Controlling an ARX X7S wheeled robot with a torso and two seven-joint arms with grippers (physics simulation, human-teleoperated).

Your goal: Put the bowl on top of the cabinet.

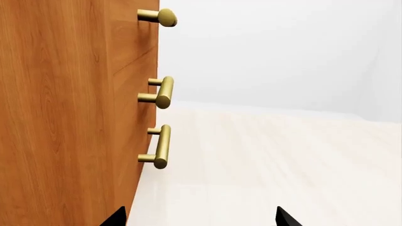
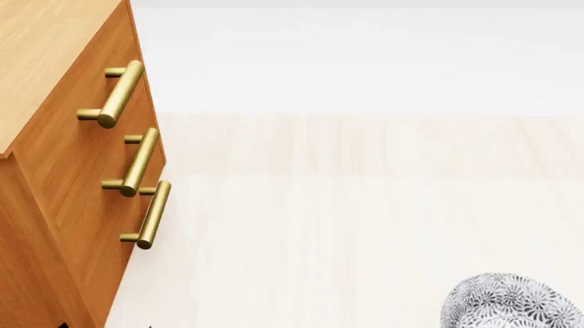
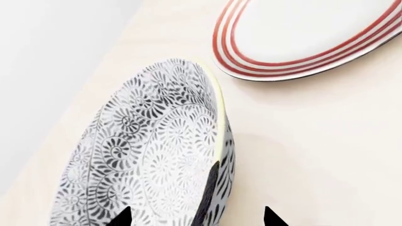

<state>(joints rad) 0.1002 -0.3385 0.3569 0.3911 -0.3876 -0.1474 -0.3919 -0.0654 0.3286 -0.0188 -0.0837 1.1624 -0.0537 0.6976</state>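
Left wrist view: the cabinet (image 1: pixel 69 113) fills one side of the frame, its orange-brown wood grain running along the side panel, with three brass handles (image 1: pixel 162 93) projecting from its front edge. Beyond it lies a pale floor (image 1: pixel 270 160) and a white wall (image 1: pixel 283 52). Only the two dark fingertips of the left gripper (image 1: pixel 199 217) show at the frame edge, set well apart with nothing between them; the hand is wide.

Head view: the cabinet (image 2: pixel 64 171) stands at 9 o'clock, its lighter wood top (image 2: pixel 41 55) reaching toward 11 o'clock, with nothing visible on the part in view. The three brass handles (image 2: pixel 137 162) line its front face. The bowl (image 2: pixel 511 302) sits low at 5 o'clock on the pale floor (image 2: pixel 365 225), well apart from the cabinet and cut by the frame edge.

Right wrist view: the bowl (image 3: pixel 150 155) appears close up, its patterned interior and pale rim toward the camera. The right gripper (image 3: pixel 196 217) shows two dark fingertips, one over the bowl's inside and the other outside the rim, straddling the wall; whether they press on it, I cannot tell. A white plate (image 3: pixel 301 33) with red rings lies just beside the bowl, apart from it.
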